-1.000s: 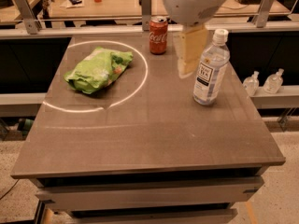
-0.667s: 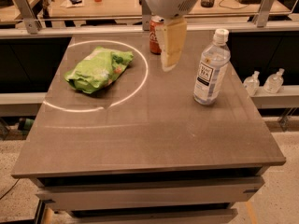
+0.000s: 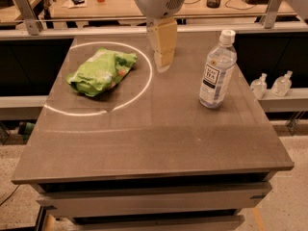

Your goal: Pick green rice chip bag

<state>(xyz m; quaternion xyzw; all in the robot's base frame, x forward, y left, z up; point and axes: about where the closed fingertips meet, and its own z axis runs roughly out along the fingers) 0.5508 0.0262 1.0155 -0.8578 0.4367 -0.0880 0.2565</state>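
Gripper (image 3: 162,65) moved left, nearer green rice chip bag (image 3: 102,71) | opening: cannot tell

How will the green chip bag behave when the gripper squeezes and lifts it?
The green rice chip bag looks crumpled, so it will probably be floppy and dent when squeezed. Puffy, it is likely light for its size. Lying flat on the table, it should not roll. The gripper hangs right of it, above the table.
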